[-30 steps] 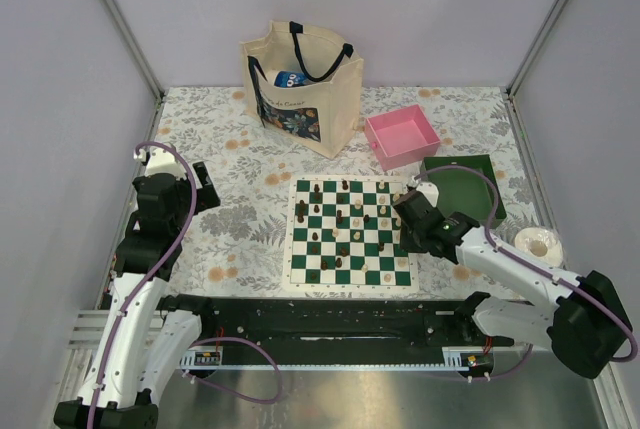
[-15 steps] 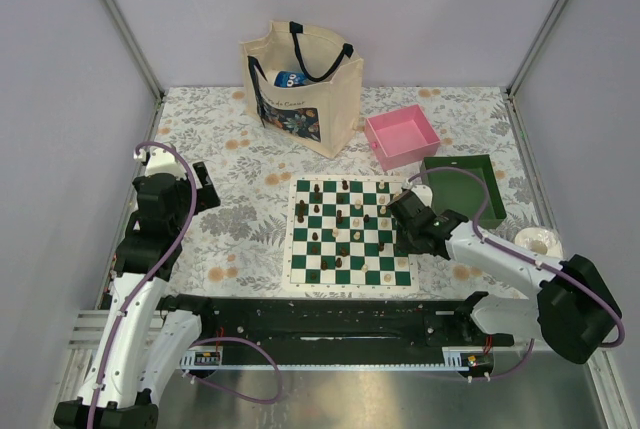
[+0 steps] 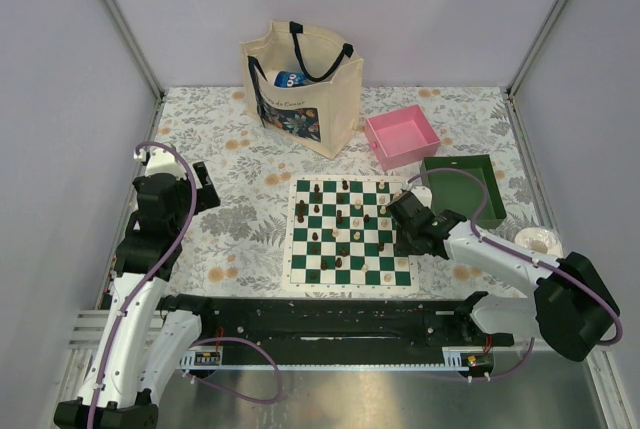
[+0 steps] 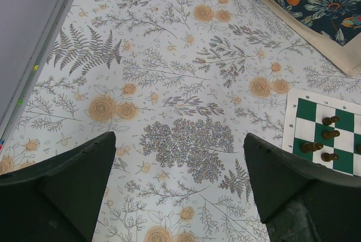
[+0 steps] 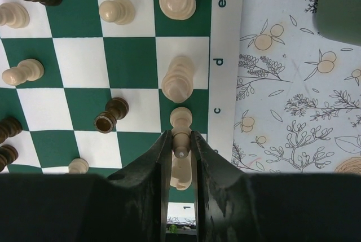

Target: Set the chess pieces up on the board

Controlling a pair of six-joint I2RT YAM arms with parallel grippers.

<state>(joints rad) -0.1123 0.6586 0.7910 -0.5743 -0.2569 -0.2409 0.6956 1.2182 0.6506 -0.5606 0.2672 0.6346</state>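
At the right border of the board (image 5: pixel 224 33), lowered slightly within the last second – right gripper (image 5: pixel 180 137) pinched nearly shut on a cream piece (image 5: pixel 180 154) over the edge column, seemingly about to seat it. Left of the board, left gripper (image 4: pixel 177 152) wide open, holding nothing.
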